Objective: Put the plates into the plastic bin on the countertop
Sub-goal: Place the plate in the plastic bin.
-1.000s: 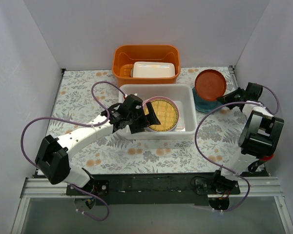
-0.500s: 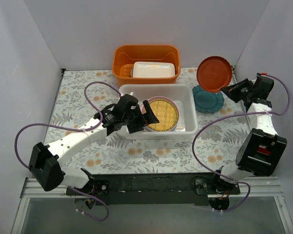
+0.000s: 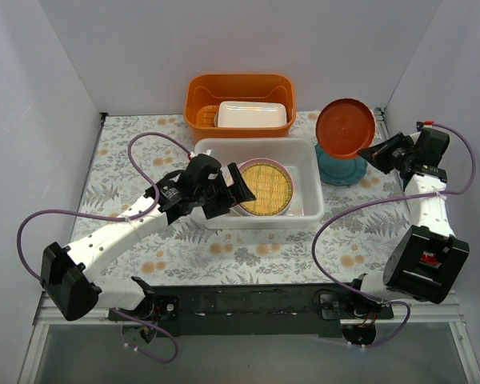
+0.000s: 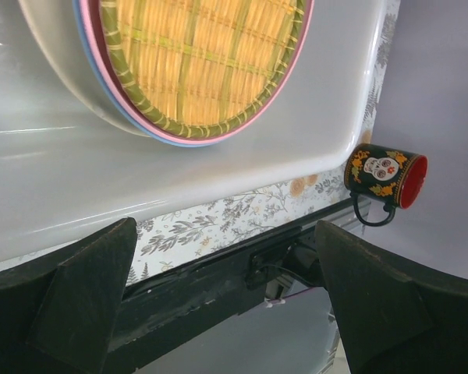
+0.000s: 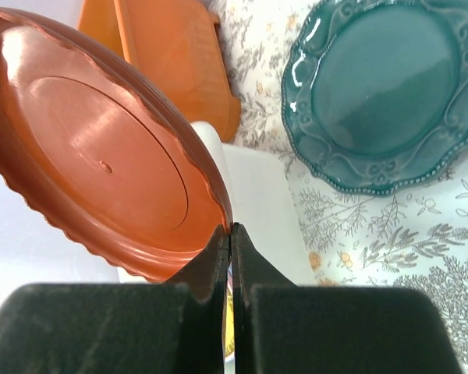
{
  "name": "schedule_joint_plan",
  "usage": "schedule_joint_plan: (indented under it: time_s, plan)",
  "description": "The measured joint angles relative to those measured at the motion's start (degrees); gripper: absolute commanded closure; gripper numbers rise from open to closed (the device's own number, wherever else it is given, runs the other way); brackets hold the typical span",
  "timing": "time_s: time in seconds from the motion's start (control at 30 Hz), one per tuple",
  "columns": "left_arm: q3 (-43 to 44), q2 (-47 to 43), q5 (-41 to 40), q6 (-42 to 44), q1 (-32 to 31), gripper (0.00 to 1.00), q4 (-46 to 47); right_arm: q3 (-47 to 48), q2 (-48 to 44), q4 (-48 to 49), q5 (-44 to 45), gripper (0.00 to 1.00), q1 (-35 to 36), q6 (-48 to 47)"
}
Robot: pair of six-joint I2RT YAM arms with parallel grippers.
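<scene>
The plastic bin [image 3: 310, 180] sits mid-countertop [image 3: 128, 152] with a stack of plates lying in its middle: the yellow woven plate [image 3: 264, 189] on top, and in the left wrist view a pink rim [image 4: 288, 86], a light blue one [image 4: 132, 125] and a cream one [image 4: 62, 78] showing beneath it. Off the bin's far right corner, the red-brown plate [image 3: 346, 128] is in the air and steeply tilted, its rim pinched between the closed jaws of the right gripper [image 3: 376, 152]. Under it, just right of the bin, the teal scalloped plate [image 3: 342, 168] lies flat on the cloth. The left gripper [image 3: 236, 200] hangs over the bin's near left part beside the stack, jaws spread wide and holding nothing. Right behind the bin stands an orange tub [image 3: 240, 100] with a small white box [image 3: 254, 114] inside. Past one bin corner, the left wrist view catches a black skull-painted mug [image 4: 384, 175]
</scene>
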Motion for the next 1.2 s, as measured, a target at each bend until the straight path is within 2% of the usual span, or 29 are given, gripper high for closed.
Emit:
schedule_joint_plan:
  time_s: [0.37, 1.2]
  plan:
    - [3.4, 0.0, -5.2, 1.3, 0.0, 0.02, -5.6, -0.1, -0.5, -5.5, 0.2, 0.99, 7.7, -5.2]
    - [2.9, 0.1, -5.2, 1.8, 0.0, 0.02, -5.6, -0.2, 0.0, -9.2, 6.2, 0.99, 30.5, -8.1]
